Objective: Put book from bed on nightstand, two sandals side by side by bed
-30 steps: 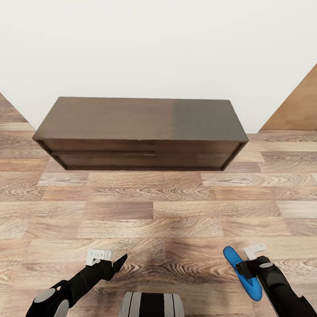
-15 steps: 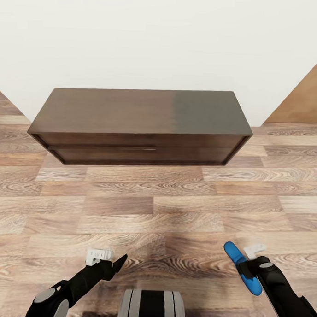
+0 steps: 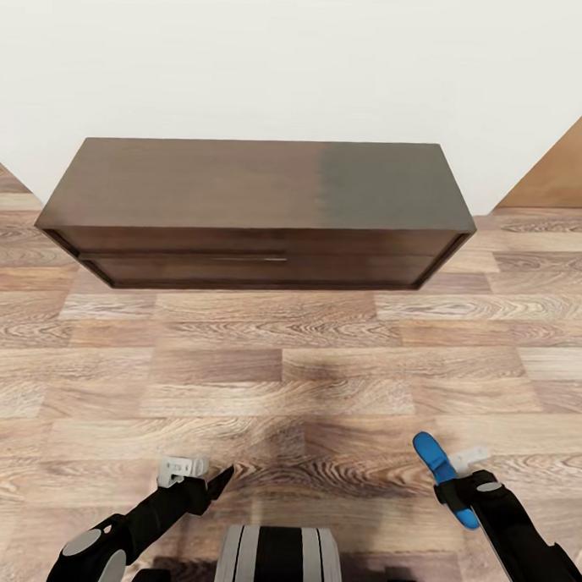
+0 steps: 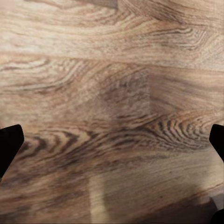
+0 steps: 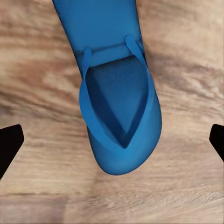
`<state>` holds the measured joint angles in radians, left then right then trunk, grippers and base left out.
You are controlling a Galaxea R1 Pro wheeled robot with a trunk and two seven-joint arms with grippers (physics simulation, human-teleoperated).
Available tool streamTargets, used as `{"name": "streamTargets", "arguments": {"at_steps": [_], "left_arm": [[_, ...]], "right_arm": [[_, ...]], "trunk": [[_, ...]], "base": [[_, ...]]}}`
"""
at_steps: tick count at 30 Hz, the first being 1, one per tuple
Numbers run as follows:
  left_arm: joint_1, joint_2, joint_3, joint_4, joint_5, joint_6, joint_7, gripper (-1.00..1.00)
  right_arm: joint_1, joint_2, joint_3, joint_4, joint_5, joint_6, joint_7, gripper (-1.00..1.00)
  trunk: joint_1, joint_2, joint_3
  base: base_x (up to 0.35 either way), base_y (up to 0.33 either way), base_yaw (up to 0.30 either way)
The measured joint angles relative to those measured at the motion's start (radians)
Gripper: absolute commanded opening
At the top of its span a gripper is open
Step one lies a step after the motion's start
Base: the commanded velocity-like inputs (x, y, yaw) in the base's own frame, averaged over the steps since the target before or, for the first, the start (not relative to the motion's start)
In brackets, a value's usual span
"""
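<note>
Right gripper (image 3: 458, 493) was open and empty above one blue sandal (image 3: 440, 477), lying on the wood floor (image 3: 321, 385) at the robot's right front; strap and sole clear in right wrist view (image 5: 119, 100). Left gripper (image 3: 200, 482) carried nothing, fingers spread apart. Long dark drawer cabinet (image 3: 252, 209) stood ahead against the white wall (image 3: 292, 62).

A room in a home; wood-plank floor (image 3: 236, 382) underfoot; a long low dark drawer cabinet (image 3: 252, 213) against a plain white wall (image 3: 292, 62); a brown wooden panel (image 3: 567, 168) at one side; a blue sandal (image 5: 116, 102) among it.
</note>
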<state>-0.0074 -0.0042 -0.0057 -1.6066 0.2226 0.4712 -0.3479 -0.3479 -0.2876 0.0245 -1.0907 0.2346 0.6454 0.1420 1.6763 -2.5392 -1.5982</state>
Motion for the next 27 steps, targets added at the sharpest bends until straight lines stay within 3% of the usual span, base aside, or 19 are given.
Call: {"name": "streamTargets", "arguments": {"at_steps": [14,17,22,27], "left_arm": [[0.000,0.002,0.003,-0.002,0.000,0.001,-0.002,1.00],[0.000,0.003,0.005,-0.004,0.002,0.002,-0.002,1.00],[0.000,0.008,0.013,-0.022,0.037,0.003,-0.002,1.00],[-0.001,0.028,0.066,-0.038,0.109,0.004,-0.009,1.00]], "right_arm": [[0.000,0.000,-0.002,0.001,-0.003,-0.001,0.000,1.00],[0.000,0.000,-0.002,0.002,-0.003,-0.001,0.000,1.00],[0.000,0.000,-0.002,0.003,-0.003,-0.001,0.000,1.00],[0.000,0.000,-0.002,0.003,-0.002,-0.001,0.000,1.00]], "trunk": [[0.006,-0.003,-0.054],[0.006,-0.003,-0.054],[0.006,-0.003,-0.054],[0.006,-0.003,-0.054]], "base": [[0.000,0.000,0.000],[0.000,0.000,0.000],[0.000,0.000,0.000],[0.000,0.000,0.000]]}}
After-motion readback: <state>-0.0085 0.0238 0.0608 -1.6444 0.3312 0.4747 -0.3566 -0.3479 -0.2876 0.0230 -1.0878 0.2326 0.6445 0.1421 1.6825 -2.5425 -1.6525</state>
